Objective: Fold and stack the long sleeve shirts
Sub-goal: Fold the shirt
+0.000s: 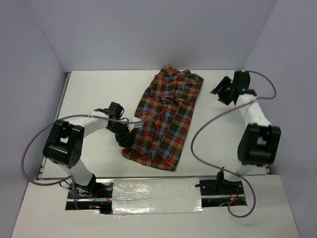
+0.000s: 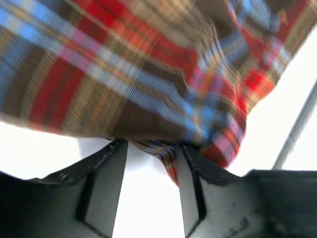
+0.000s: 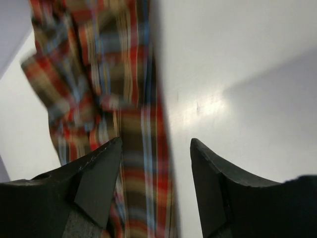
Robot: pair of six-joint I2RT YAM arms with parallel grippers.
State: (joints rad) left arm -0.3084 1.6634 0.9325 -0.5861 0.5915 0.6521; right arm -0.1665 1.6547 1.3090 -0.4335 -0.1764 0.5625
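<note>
shirt: plaid flannel shirt [image 1: 166, 119] flat mid-worktop [image 1: 94, 89], collar far | left fingers [image 2: 106, 168]: parted at near-left hem, cloth edge loose between | right fingers [image 3: 99, 173]: wide, empty, beside collar | tip: probably pinch both hem corners evenly, lift clear, fold toward collar.

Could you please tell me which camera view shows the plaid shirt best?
The top external view: the whole plaid shirt lies in frame, from the collar at the far end to the hem. The left wrist view shows only a blurred close-up of its cloth, and the right wrist view only a blurred strip of it.
</note>
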